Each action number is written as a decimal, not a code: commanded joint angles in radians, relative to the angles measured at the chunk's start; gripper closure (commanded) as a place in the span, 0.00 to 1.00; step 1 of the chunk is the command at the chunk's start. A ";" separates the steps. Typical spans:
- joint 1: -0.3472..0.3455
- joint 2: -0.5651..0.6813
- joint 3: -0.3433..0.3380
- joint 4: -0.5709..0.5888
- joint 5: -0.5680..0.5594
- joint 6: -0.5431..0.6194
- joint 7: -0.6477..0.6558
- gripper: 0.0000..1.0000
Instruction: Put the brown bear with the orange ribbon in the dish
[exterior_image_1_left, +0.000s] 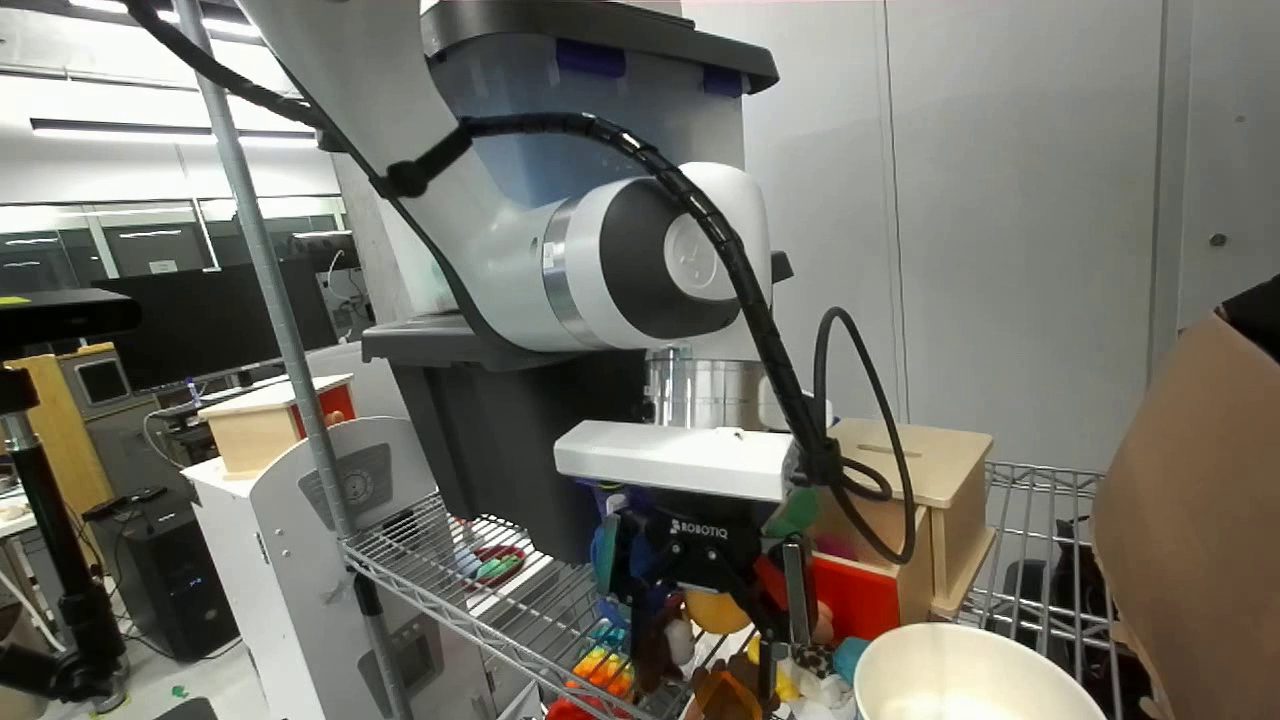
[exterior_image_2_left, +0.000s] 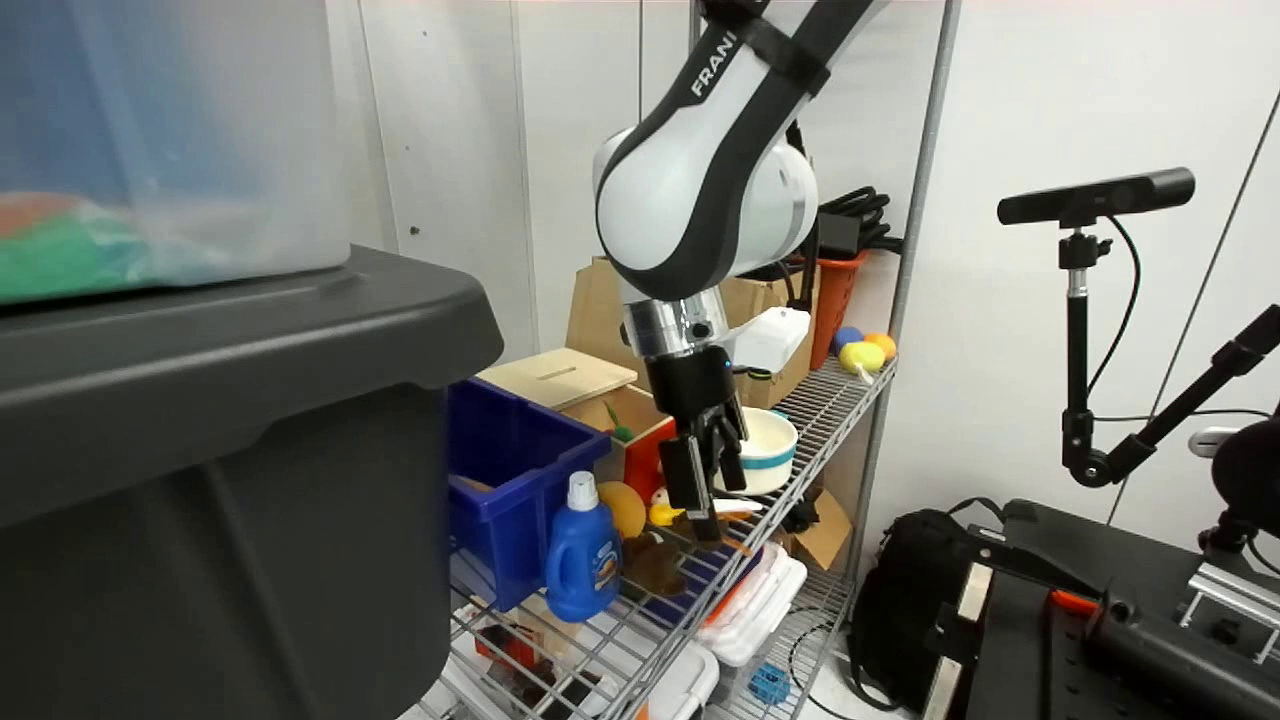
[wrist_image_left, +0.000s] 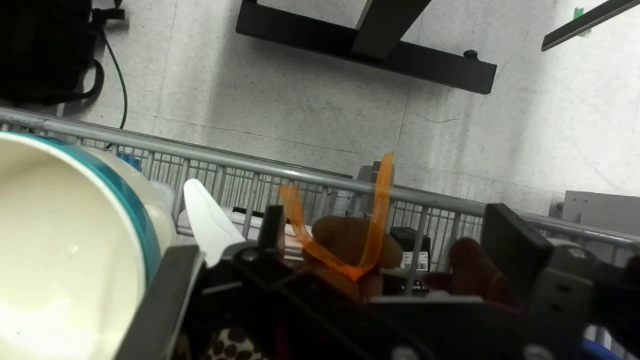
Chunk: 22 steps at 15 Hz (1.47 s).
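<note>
Close in here, in an exterior view, the camera faces the arm (exterior_image_1_left: 620, 260), end effector (exterior_image_1_left: 705, 645) and pale panels (exterior_image_1_left: 1020, 200), bench (exterior_image_1_left: 450, 606) low down. In an exterior view it peers down past a looming dark bin (exterior_image_2_left: 220, 560). Both catch the dish (exterior_image_2_left: 772, 440); so does the wrist view, staring steeply floorward.

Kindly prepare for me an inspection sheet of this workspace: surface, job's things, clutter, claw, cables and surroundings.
Surface: wire shelf, open grid.
Job's things: bear lies outside the bowl.
Clutter: bin, bottle and large ball on the shelf.
Claw: open; in the wrist view the bear appears between its jaws, contact unclear.
Cables: black cable follows the arm and loops near the claw.
Surroundings: grey tub and black backpack seen in an exterior view.
</note>
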 joint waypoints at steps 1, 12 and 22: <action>0.003 -0.002 -0.008 0.020 -0.017 -0.004 0.010 0.00; -0.005 0.043 -0.005 0.073 -0.020 -0.013 -0.011 0.00; -0.002 0.097 -0.003 0.138 -0.029 -0.023 -0.019 0.05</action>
